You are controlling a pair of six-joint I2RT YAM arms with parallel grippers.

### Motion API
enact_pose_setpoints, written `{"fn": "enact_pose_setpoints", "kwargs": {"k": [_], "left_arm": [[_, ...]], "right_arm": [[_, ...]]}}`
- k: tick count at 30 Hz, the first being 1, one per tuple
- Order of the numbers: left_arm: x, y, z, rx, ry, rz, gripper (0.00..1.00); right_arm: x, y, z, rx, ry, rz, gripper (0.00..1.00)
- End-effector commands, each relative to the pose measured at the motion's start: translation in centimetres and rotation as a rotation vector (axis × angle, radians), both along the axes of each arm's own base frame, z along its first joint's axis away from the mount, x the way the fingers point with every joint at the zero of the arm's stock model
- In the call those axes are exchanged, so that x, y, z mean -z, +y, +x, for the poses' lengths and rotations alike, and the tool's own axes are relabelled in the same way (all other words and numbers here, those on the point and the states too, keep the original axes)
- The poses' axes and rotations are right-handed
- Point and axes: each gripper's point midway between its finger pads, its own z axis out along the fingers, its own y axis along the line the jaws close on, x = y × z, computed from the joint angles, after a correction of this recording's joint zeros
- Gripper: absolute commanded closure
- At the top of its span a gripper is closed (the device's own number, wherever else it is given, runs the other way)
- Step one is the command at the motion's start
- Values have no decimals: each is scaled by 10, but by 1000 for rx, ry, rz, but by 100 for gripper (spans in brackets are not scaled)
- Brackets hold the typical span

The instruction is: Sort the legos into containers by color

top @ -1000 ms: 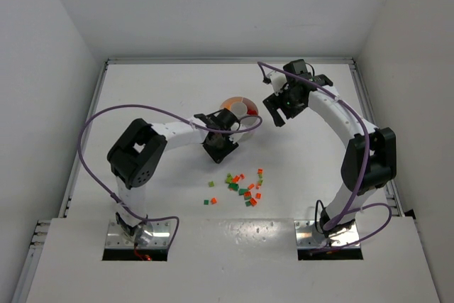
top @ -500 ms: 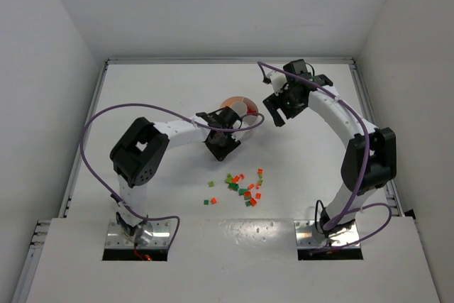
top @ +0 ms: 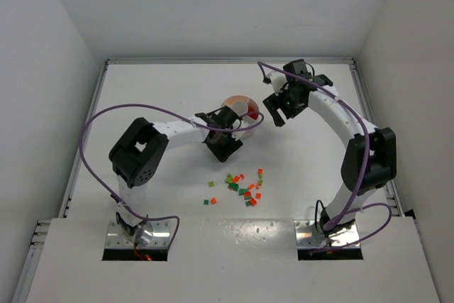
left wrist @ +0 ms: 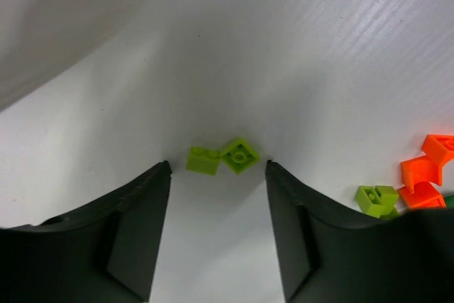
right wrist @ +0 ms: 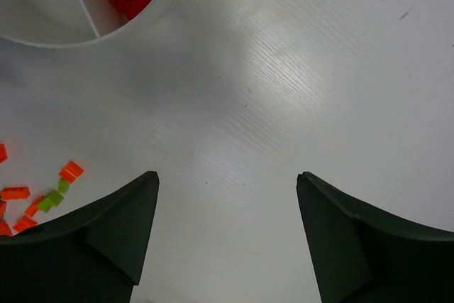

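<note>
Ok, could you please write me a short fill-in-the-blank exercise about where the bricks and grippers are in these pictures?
1. Just ahead of the left gripper, two ___ bricks lie side by side on the table.
2. The one filled compartment of the dish that the right wrist camera sees holds ___ bricks.
3. The right gripper is ___, with only bare table between its fingers.
Missing words: green; red; open.

Overhead above whole table; wrist views close, downward, sharing loose legos.
</note>
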Motion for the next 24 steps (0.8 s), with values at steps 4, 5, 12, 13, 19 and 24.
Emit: {"fn": "enact_pose_setpoints", "kwargs": {"k": [4, 5, 12, 13, 19, 24], "left_arm": [[31, 4, -21, -16, 127, 12, 43], [31, 2, -23, -12, 133, 4, 45], [33, -4, -22, 9, 137, -1, 46], [33, -4, -22, 9, 137, -1, 48], [36, -5, -29, 30, 150, 2, 59], [32, 3, -38, 38, 153, 9, 62]], "right_arm": [[-19, 5, 10, -13, -64, 14, 21], [-19, 5, 10, -13, -64, 14, 21], [-19, 5, 13, -13, -64, 14, 21], [-19, 5, 13, -13, -64, 14, 21], [-19, 5, 13, -21, -66, 10, 21], [-19, 5, 13, -21, -66, 10, 21]]}}
